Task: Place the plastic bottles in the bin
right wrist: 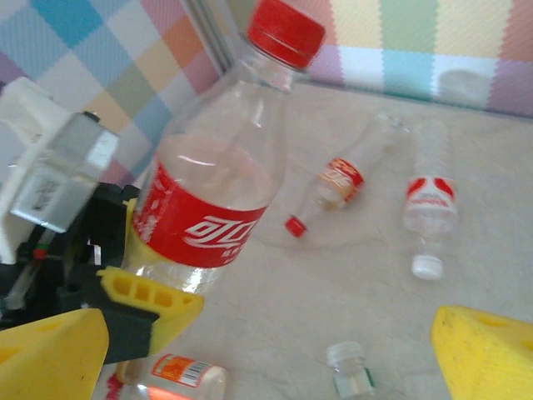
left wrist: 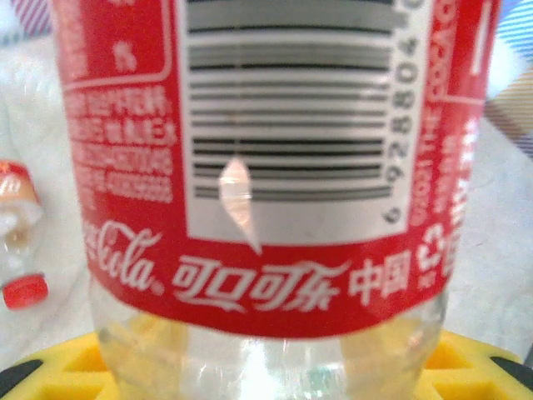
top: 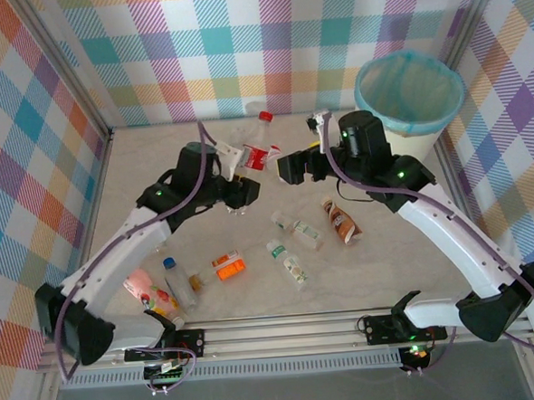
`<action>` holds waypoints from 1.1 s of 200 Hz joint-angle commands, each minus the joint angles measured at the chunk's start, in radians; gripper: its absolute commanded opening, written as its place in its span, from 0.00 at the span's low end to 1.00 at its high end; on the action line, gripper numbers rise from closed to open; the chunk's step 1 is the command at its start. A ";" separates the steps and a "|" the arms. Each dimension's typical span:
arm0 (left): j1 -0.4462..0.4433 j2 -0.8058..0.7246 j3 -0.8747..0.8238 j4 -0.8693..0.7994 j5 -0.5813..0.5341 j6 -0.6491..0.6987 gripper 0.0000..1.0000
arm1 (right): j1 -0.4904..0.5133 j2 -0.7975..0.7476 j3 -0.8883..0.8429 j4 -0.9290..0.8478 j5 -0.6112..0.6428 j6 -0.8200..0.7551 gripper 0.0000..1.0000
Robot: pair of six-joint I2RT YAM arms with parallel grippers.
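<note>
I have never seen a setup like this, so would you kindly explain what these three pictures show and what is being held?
These are two white robot arms bolted to a table, each ending in a two-finger gripper. The overhead picture looks down from above and behind them. The other two come from cameras on the wrists. The left gripper is closing on a red-labelled cola bottle, seen very close in its own wrist view. The right gripper stands open, its yellow fingers framing its wrist view. More small bottles lie scattered on the table. The bin with a blue liner stands at the far right.

Bottles (top: 294,264) lie on the table (top: 389,274) before the bin (top: 410,103) at far right.
</note>
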 commanded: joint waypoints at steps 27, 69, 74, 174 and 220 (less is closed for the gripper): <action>-0.023 -0.183 -0.076 0.077 0.188 0.156 0.50 | 0.005 -0.038 0.032 0.163 -0.277 0.009 0.92; -0.034 -0.236 -0.050 0.028 0.309 0.217 0.47 | 0.005 -0.013 0.085 0.232 -0.452 0.053 0.84; -0.035 -0.235 -0.042 0.016 0.323 0.221 0.46 | 0.005 -0.009 0.094 0.234 -0.455 0.059 0.83; -0.036 -0.237 -0.033 -0.029 0.415 0.277 0.48 | 0.005 0.028 0.151 0.227 -0.504 0.091 0.40; -0.036 -0.239 -0.024 -0.021 0.396 0.255 0.59 | 0.005 0.013 0.151 0.197 -0.471 0.056 0.10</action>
